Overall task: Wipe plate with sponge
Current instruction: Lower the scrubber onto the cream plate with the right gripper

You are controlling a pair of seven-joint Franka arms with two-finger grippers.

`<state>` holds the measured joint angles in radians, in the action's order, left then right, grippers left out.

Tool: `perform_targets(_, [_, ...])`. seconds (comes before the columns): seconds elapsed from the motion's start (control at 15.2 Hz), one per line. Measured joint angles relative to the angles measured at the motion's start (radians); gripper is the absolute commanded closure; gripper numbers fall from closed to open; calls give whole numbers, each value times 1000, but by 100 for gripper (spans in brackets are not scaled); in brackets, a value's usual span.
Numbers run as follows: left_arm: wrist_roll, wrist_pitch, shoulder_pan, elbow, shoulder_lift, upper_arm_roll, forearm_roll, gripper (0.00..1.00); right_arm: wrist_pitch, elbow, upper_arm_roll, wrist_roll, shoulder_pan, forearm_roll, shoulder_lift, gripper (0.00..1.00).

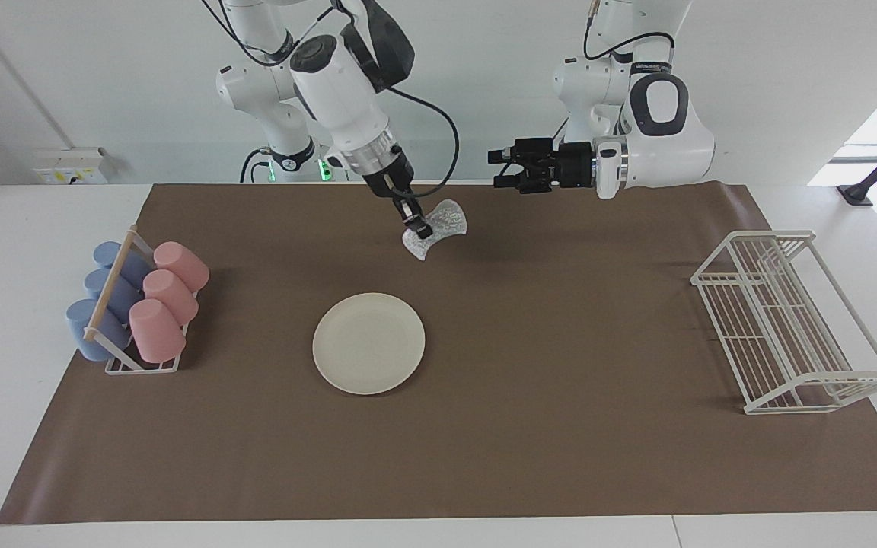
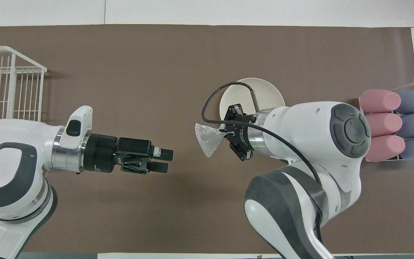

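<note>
The cream-white plate (image 1: 368,343) lies flat on the brown mat near the table's middle; in the overhead view my right arm hides part of the plate (image 2: 264,94). My right gripper (image 1: 419,227) is shut on the silvery, glittery sponge (image 1: 442,222) and holds it in the air over the mat, above a spot nearer to the robots than the plate. The sponge (image 2: 208,139) hangs from the right gripper (image 2: 225,132) and is clear of the plate. My left gripper (image 1: 496,169) is held level in the air, open and empty; it also shows in the overhead view (image 2: 164,160).
A rack with pink and blue cups (image 1: 141,308) stands at the right arm's end of the mat. A white wire rack (image 1: 789,323) stands at the left arm's end. The brown mat (image 1: 560,441) covers most of the table.
</note>
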<state>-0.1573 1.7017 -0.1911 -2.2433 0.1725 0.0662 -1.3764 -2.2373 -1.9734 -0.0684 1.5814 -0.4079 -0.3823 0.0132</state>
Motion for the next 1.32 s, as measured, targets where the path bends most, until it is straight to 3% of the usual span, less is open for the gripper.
perform_targets(0.4, [4,19,68,23,1,-13,226,0,-233,-90,3,-193,63,5,149,100])
perform_targets(0.59, [5,39,104,52,1,-15,403,0,-309,-135,3,-251,77,6,199,100])
perform_targets(0.99, [5,70,216,72,1,-21,740,0,-359,-138,3,-364,102,7,276,100])
perform_targets(1.32, [8,158,223,84,-1,-18,992,0,-383,-138,4,-532,206,7,284,100])
